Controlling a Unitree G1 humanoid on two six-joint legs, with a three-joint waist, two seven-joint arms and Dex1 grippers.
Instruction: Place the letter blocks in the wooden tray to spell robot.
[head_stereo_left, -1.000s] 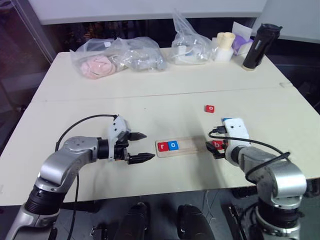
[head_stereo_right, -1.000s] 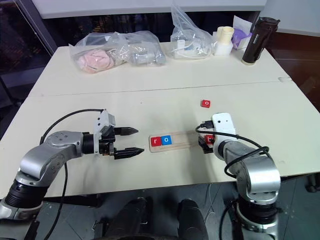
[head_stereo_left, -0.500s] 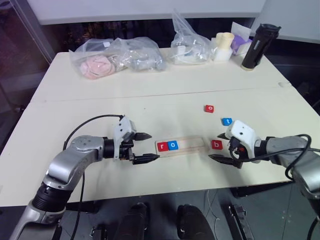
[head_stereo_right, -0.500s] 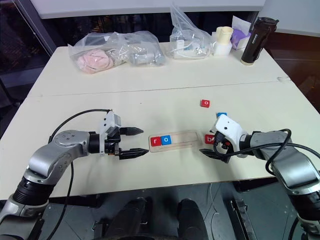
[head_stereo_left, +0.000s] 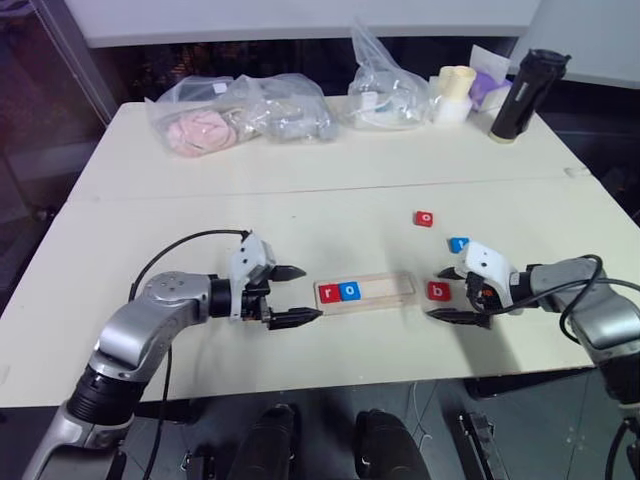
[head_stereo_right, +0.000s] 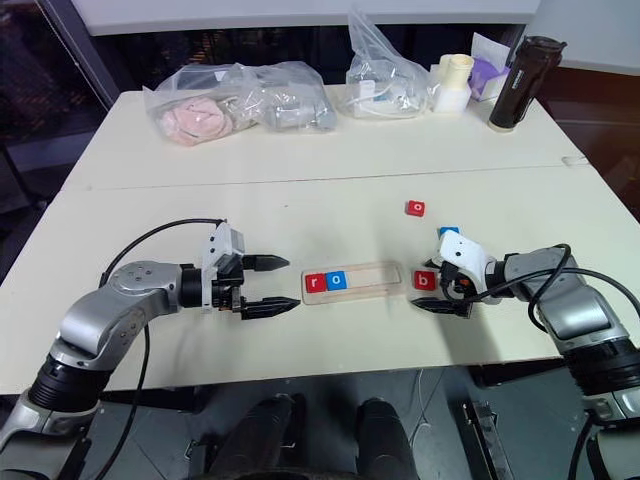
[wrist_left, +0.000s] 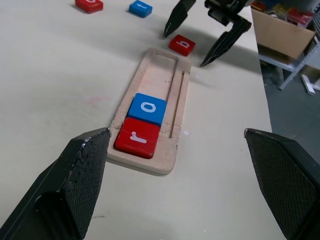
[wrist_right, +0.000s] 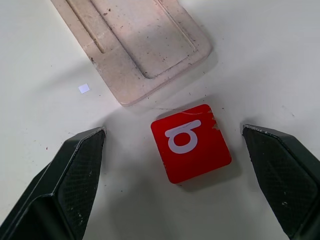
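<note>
The wooden tray (head_stereo_left: 385, 289) lies at the table's front middle. A red r block (head_stereo_left: 329, 293) and a blue o block (head_stereo_left: 349, 291) sit side by side at its left end. Just past the tray's right end a red b block (wrist_right: 191, 143) lies flat on the table. My right gripper (head_stereo_left: 437, 294) is open, one finger on each side of this block and clear of it. Beyond it lie a blue block (head_stereo_left: 458, 244) and a red o block (head_stereo_left: 424, 218). Left of the tray my left gripper (head_stereo_left: 305, 293) points at the tray, open and empty.
Along the table's far edge lie clear plastic bags (head_stereo_left: 240, 112) holding soft things, another bag (head_stereo_left: 385, 90), a cream cup (head_stereo_left: 452, 88) and a black bottle (head_stereo_left: 523, 95). A seam (head_stereo_left: 300, 192) crosses the tabletop between them and the blocks.
My right arm has swung out to the right and its gripper has rolled, uncovering the red b block, which now lies between its open fingers. The left arm holds still.
</note>
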